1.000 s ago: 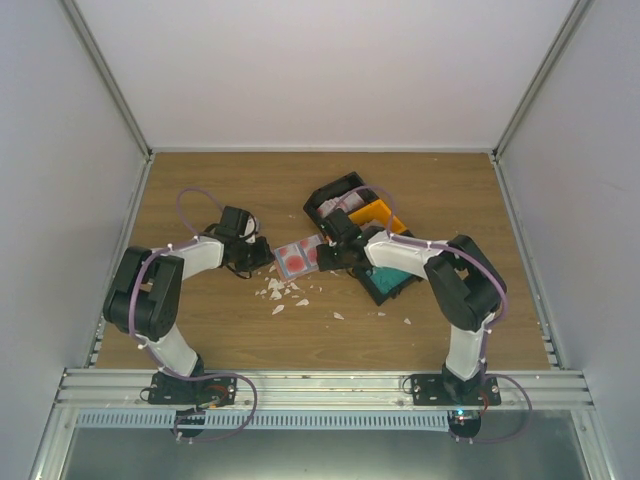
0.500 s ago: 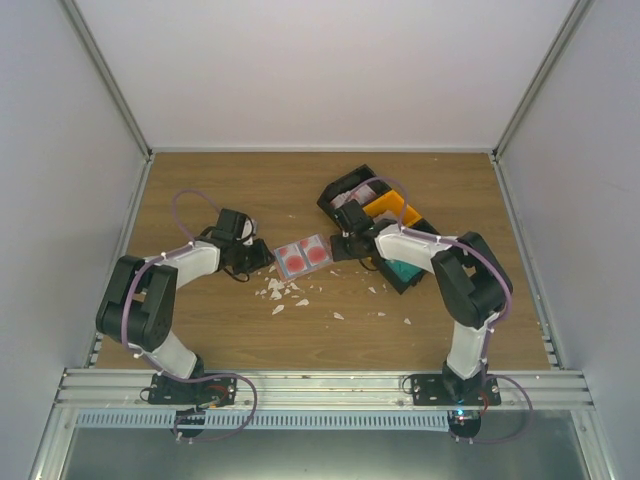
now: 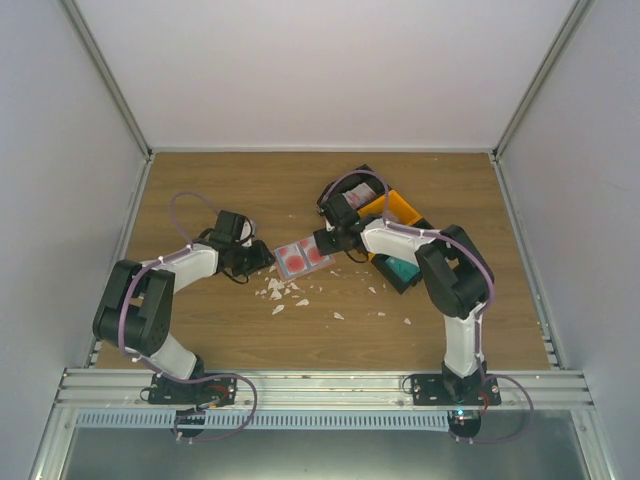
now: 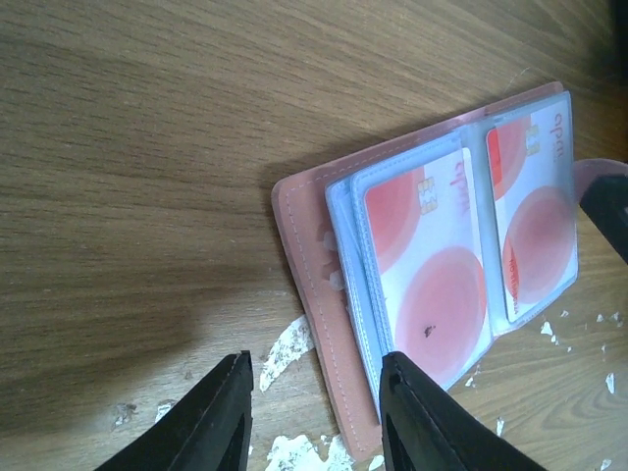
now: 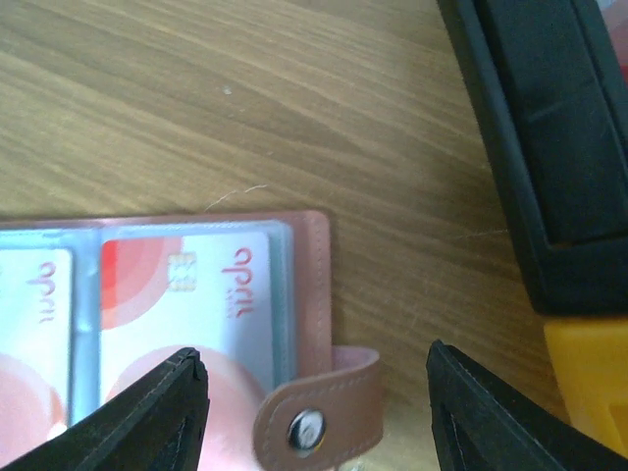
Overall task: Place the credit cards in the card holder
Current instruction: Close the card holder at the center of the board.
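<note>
Wood-grain counter point(image 3: 200, 190) inside a white-walled booth: the holder point(image 3: 303, 257) lies open like a book near the middle, between the wrists of two robot arms. Its salmon cover is down and its clear pockets face up. Two red-and-white cards point(image 4: 432, 280) sit in facing pockets, one to each page.

The left arm point(image 3: 195, 262) reaches in from the holder's left. The left jaws stand apart, low over the counter, with a corner of the cover showing between them. One finger point(image 4: 417, 422) overlaps the holder's edge in the wrist view, though whether it touches cannot be told.

The right arm point(image 3: 395, 240) bends in from the opposite side. The right jaws are spread wide and grip nothing, and the holder's snap tab point(image 5: 314, 412) lies between them.

Just beyond that wrist sits a black bin point(image 5: 545, 147) with an orange bin point(image 5: 589, 373) against it. A teal stack point(image 3: 403, 268) shows in a black tray beside the right forearm. White scraps point(image 3: 280, 290) litter the counter just in front of the holder.
</note>
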